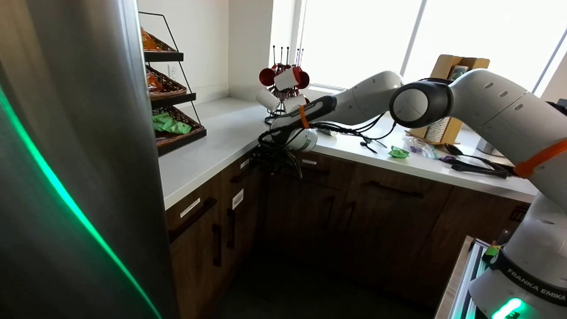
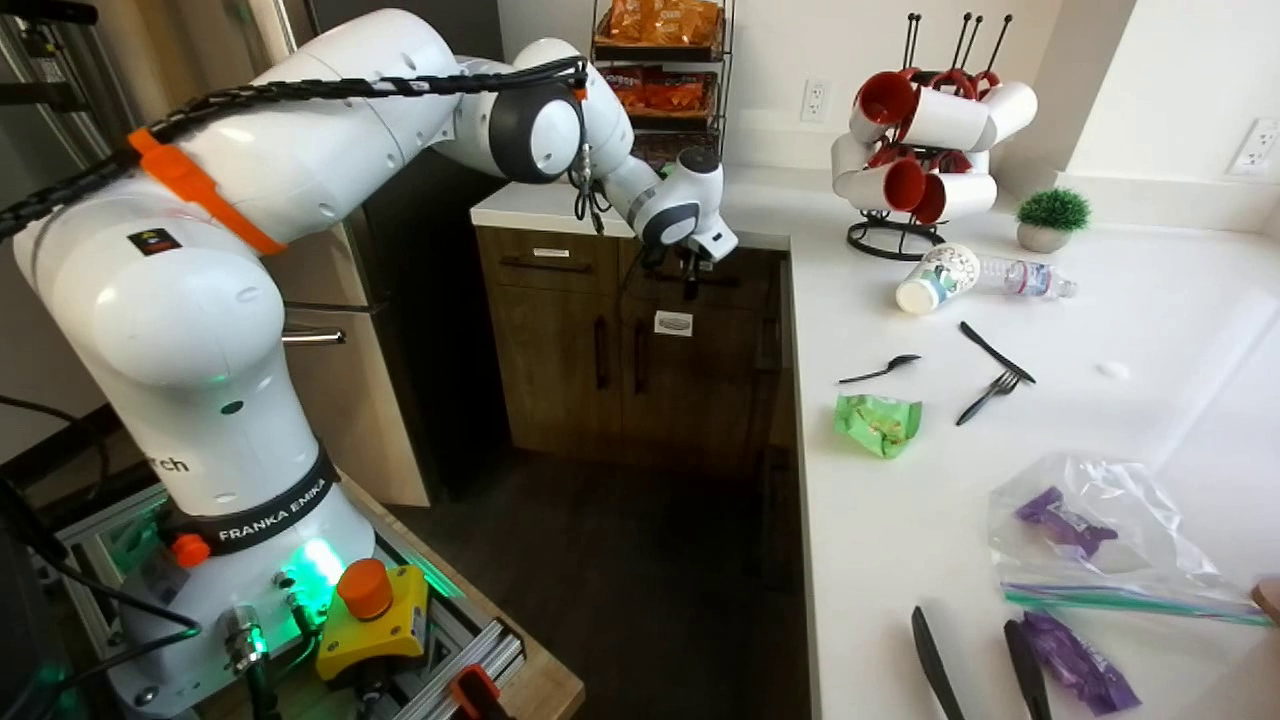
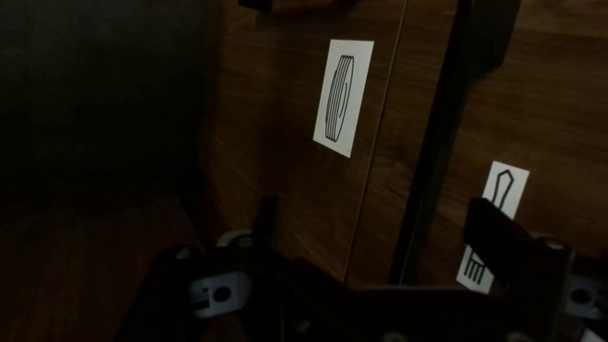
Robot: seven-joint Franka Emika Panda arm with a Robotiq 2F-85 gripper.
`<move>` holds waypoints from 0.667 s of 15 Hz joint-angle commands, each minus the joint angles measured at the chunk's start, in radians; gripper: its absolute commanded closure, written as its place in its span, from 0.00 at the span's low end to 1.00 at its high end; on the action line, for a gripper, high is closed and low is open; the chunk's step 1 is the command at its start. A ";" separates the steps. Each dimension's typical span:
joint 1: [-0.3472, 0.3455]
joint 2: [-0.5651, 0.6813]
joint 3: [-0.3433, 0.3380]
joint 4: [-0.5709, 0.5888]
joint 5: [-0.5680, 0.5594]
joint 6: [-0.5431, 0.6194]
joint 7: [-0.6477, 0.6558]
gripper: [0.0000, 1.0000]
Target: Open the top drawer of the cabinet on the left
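At the far side of the scene in an exterior view, the dark brown wooden cabinet (image 2: pixel 555 360) stands upright. Its shallow top drawer (image 3: pixel 532 128), the right of two side by side, sits closed, flush with the door (image 3: pixel 308 180) below. A slim, dark bar handle (image 3: pixel 438 142) crosses its front beneath a white, partly hidden label (image 3: pixel 514 190).

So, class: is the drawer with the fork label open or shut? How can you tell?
Shut. In the wrist view, the drawer sits flush with the door below it, only a thin seam between them.
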 commanded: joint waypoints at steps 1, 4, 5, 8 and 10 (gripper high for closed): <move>-0.003 0.082 0.017 0.092 0.032 0.041 0.001 0.00; -0.007 0.119 0.035 0.138 0.043 0.063 -0.001 0.00; -0.008 0.132 0.040 0.154 0.046 0.070 0.000 0.00; -0.010 0.163 0.051 0.191 0.053 0.078 0.001 0.00; -0.009 0.188 0.055 0.217 0.056 0.083 0.003 0.00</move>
